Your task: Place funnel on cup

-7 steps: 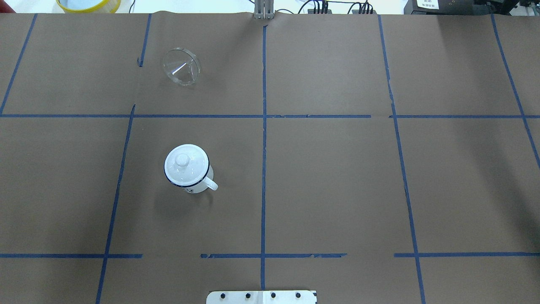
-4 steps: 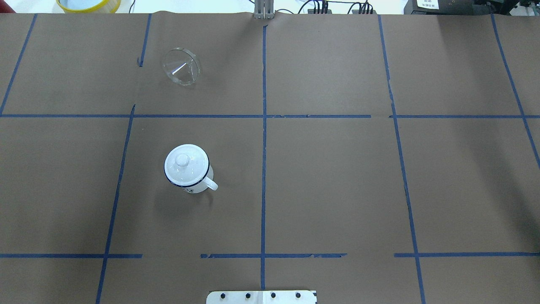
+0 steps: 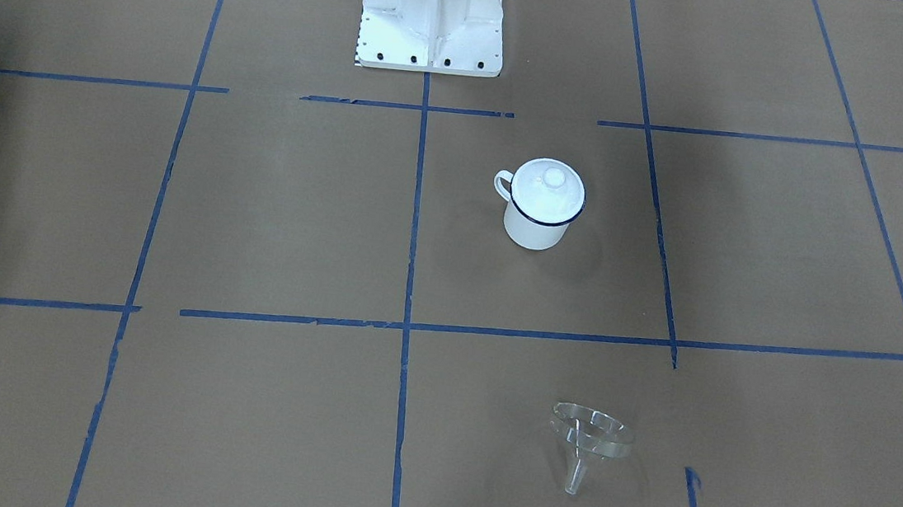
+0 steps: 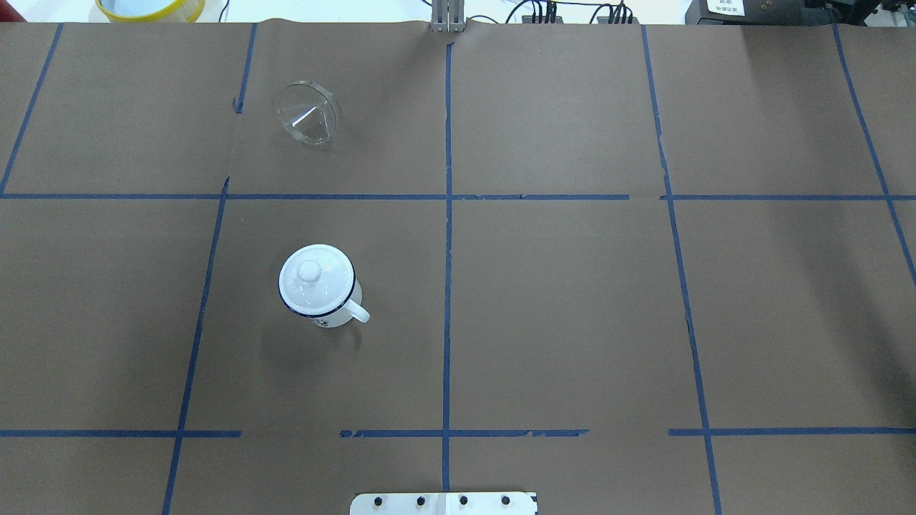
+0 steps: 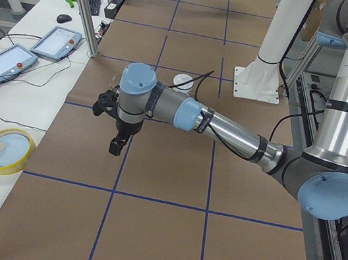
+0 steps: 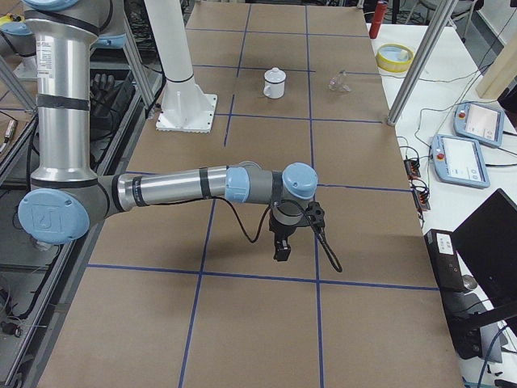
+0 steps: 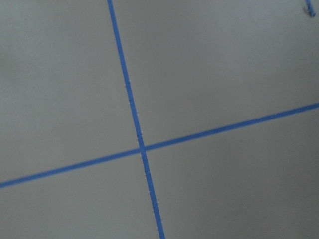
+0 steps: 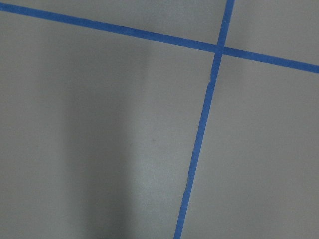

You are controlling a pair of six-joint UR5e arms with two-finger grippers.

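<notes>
The clear funnel (image 4: 308, 113) lies tilted on its side on the brown paper at the far left of the table; it also shows in the front view (image 3: 589, 437). The white cup (image 4: 320, 292) with a dark-blue rim stands upright nearer the robot, its handle towards the middle. A white lid with a knob (image 4: 310, 270) sits on it. My left gripper (image 5: 115, 143) shows only in the left side view, above the paper and away from both. My right gripper (image 6: 280, 246) shows in the right side view and, barely, at the top edge of the left side view, far from them. I cannot tell whether either is open or shut.
A yellow-rimmed bowl (image 4: 150, 7) stands past the far edge, near the funnel. The robot's white base (image 3: 433, 12) is at the near middle. Teach pendants (image 5: 55, 43) and a metal post (image 5: 82, 1) stand along the operators' side. Blue tape lines cross the paper.
</notes>
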